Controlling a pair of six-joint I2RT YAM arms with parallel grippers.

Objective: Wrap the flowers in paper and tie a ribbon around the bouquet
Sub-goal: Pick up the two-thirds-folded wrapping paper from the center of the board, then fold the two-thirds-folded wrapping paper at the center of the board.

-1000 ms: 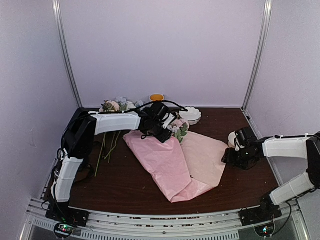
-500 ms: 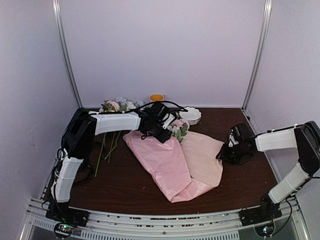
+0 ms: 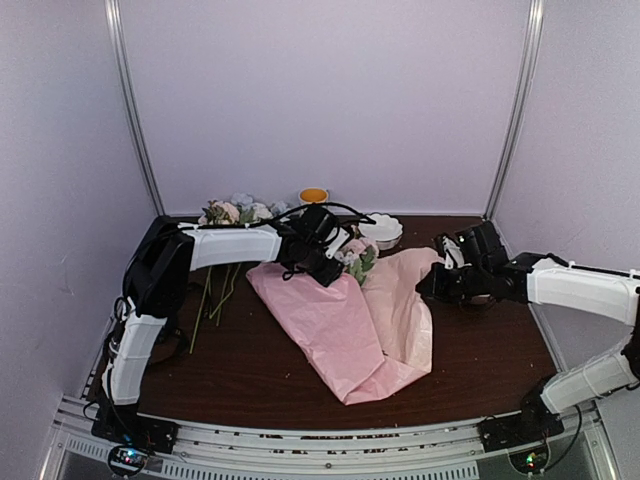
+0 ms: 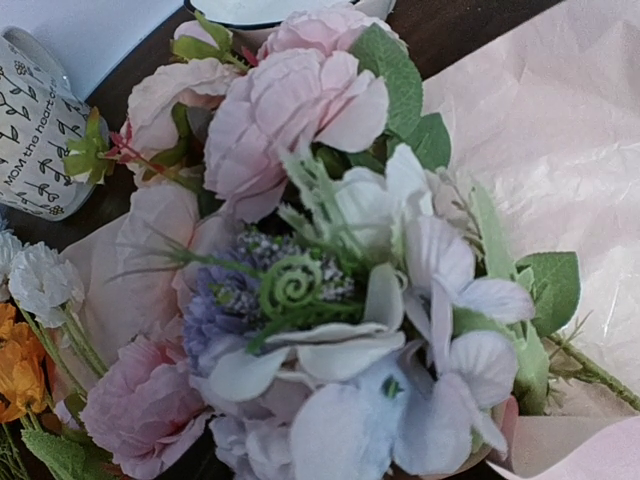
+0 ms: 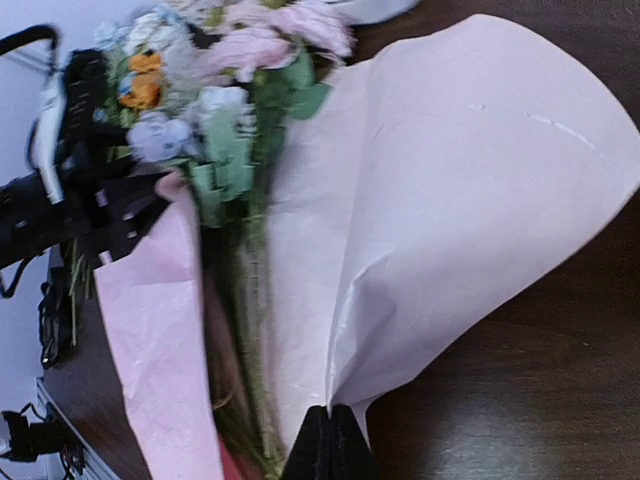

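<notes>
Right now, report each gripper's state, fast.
Left gripper: at the pink and white artificial flowers; part open.
Right gripper: closed, fingers pinching the edge of the large pale pink wrapping paper sheet.

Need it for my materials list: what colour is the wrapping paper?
The paper is pale pink, clearest in the right wrist view.

Reaches in with the left arm (image 3: 230,245), shoulder link upright and forearm level, over the far-left corner of the paper (image 3: 320,320), with the left gripper (image 3: 322,262) at its far edge — jaws part open. Stretches the right arm (image 3: 580,285) low from the paper's right side, with the right gripper (image 3: 427,285) pinched on that edge, fingertips (image 5: 312,455) together.
</notes>
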